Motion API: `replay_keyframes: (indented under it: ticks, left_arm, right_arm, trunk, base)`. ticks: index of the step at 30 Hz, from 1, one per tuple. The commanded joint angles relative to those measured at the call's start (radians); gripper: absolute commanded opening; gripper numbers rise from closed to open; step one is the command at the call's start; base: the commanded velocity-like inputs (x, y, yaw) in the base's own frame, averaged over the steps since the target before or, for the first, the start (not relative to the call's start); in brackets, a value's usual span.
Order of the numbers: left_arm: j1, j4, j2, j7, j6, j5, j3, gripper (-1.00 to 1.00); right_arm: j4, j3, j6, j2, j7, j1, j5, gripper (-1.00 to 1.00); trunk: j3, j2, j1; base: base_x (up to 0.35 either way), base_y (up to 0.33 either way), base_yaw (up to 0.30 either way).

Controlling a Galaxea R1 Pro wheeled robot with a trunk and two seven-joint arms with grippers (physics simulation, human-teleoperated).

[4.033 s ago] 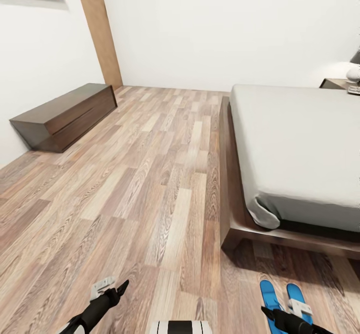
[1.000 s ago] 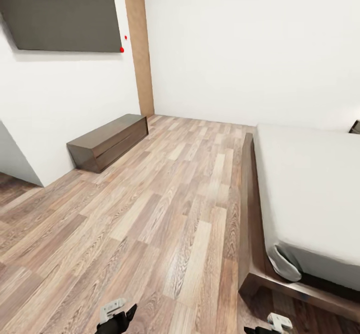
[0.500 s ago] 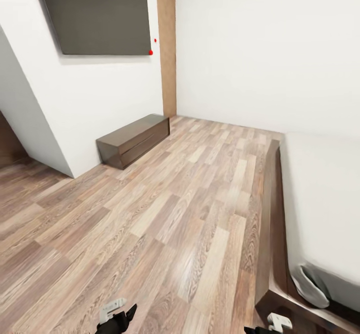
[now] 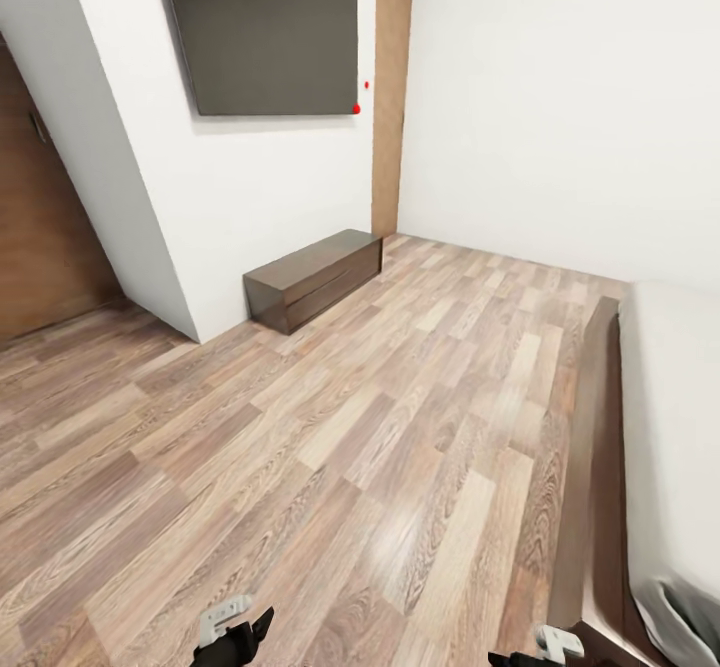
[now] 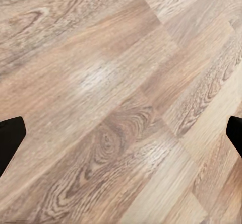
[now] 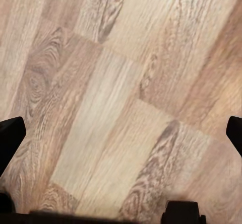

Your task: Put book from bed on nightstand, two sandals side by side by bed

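Bedroom corner seen over a wide stretch of wood-plank floor (image 4: 330, 467).

A long low dark-brown cabinet (image 4: 315, 278) stands against the white wall (image 4: 260, 187), under a dark flat panel (image 4: 265, 32) with two small red dots at its lower right corner. A tan wooden strip (image 4: 390, 97) runs up the corner beside it, and a brown door (image 4: 40, 237) shows at far left. The bed (image 4: 680, 417), pale mattress on a dark frame, lies along the right edge. The left tool (image 4: 232, 637) and right tool (image 4: 545, 647) peek in at the bottom edge, each over the floor.
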Motion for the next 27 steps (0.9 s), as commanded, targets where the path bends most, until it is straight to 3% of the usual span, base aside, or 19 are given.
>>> replay_keyframes:
  ticks: [1,14,27]
  left_arm:
    - [-0.001,0.002,0.000,-0.004,-0.003,0.006,-0.002,1.00]
    - [-0.001,0.002,0.000,-0.005,-0.003,0.007,-0.002,1.00]
    - [-0.001,0.003,0.000,-0.005,-0.003,0.007,-0.002,1.00]
  right_arm:
    - [-0.001,-0.004,0.004,0.000,0.004,0.000,-0.002,1.00]
    - [-0.001,-0.004,0.004,-0.001,0.004,0.000,-0.002,1.00]
    - [-0.001,-0.004,0.004,-0.001,0.006,0.000,-0.005,1.00]
  trunk:
    - [-0.001,0.000,0.000]
    - [-0.001,0.000,0.000]
    - [0.006,0.000,0.000]
  base:
    - [0.000,0.000,0.286]
    - [0.000,0.000,0.272]
    - [0.000,0.000,0.023]
